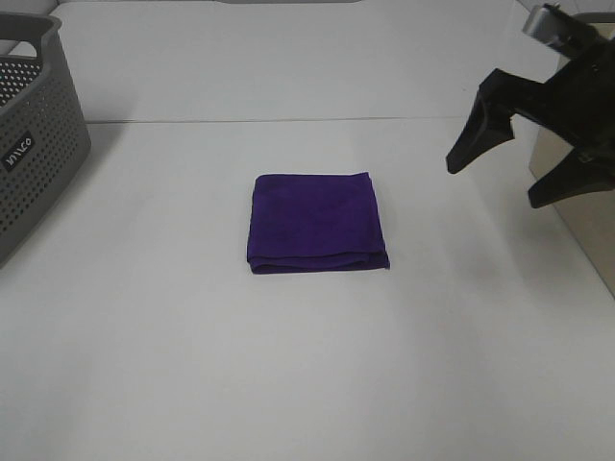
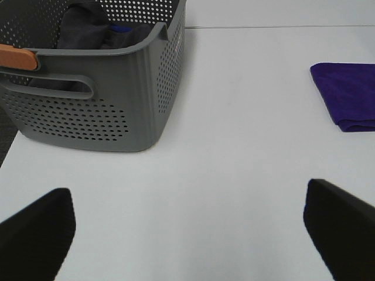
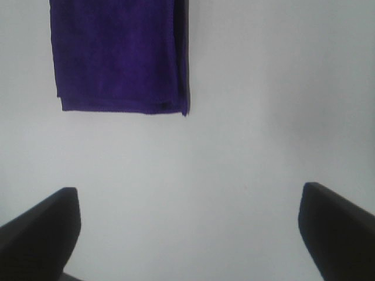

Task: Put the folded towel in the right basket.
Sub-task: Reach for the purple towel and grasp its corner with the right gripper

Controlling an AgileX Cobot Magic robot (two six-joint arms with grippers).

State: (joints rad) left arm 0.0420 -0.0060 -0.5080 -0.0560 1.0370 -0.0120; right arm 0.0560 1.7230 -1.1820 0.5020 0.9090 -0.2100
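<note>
Wide white counter (image 1: 192,365), and the job has not properly started: this is the approach, before any grasp. Far left sits the grey basket (image 1: 38,163), perforated walls, some dark cloth (image 2: 88,29) already inside, and that is not the one we want. Over at the right edge a pale wall pokes out from behind the arm. I take that to be the right basket (image 1: 586,235), though most of it is hidden.

Dead centre of the counter lies the towel (image 1: 317,223), purple, folded into a neat square, lying flat with its layered edge toward the high camera. It is well apart from both baskets and nothing touches it.

Now the right pincer (image 1: 492,184): up in the air near the right basket, jaws spread wide, nothing between them. Its wrist camera shows the towel ahead and bare counter under the fingers. The left pincer (image 2: 187,234) is spread wide and empty too, parked by the grey basket.

Next move, as I read it: the right pincer travels in over the towel, drops to the counter, and closes across an edge so that all the layers come up together, not just the top one.
</note>
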